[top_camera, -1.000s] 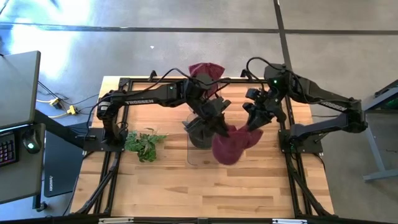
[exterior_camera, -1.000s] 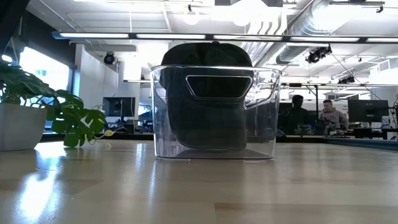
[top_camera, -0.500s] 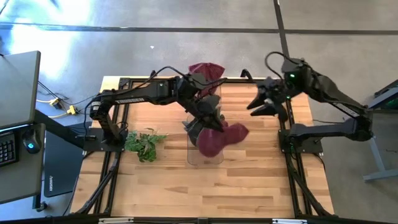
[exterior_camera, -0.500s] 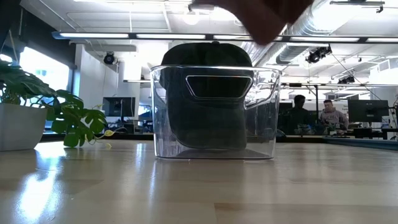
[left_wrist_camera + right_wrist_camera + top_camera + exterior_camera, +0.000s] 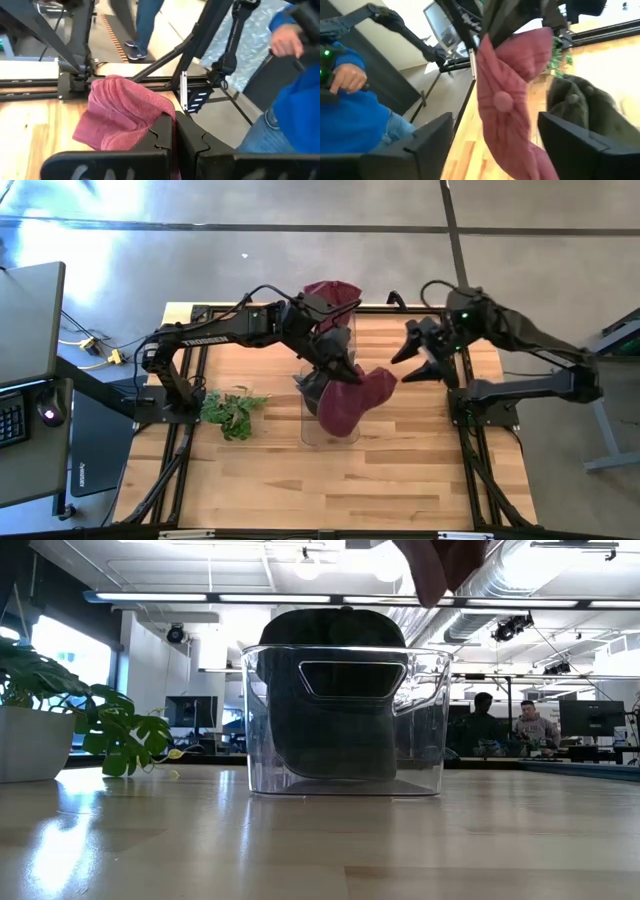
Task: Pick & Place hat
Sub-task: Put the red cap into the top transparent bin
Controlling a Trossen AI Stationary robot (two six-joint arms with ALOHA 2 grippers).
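A maroon hat [image 5: 352, 400] hangs over the clear bin [image 5: 312, 430] at the table's middle, and my left gripper [image 5: 338, 366] is shut on it. Its top button [image 5: 502, 102] faces my right gripper [image 5: 413, 357]. That gripper stands open to the right of the bin, its fingers apart from the hat. A dark green hat [image 5: 335, 690] sits inside the bin [image 5: 420, 720], resting on the bin's floor. Only the maroon hat's lower end [image 5: 445, 565] shows in the low view, above the bin's rim. My left gripper pinches the maroon hat's upper edge [image 5: 167, 111] between its two shut fingers, coming from the table's left and slanting a little down. One layer or several, I cannot tell. The hat hangs slack below the fingers, clear of the bin and the table.
A potted plant [image 5: 232, 410] stands left of the bin. A second maroon hat [image 5: 332, 292] lies at the table's far edge. A person in blue [image 5: 355, 115] stands beyond the table's near edge. Bare wood lies toward the near edge [image 5: 330, 490].
My right gripper has opened, let go of the maroon hat and drawn back toward the table's right and far edge. The hat, which hung between both grippers to the bin's right, has swung left and now hangs from my left gripper alone over the bin.
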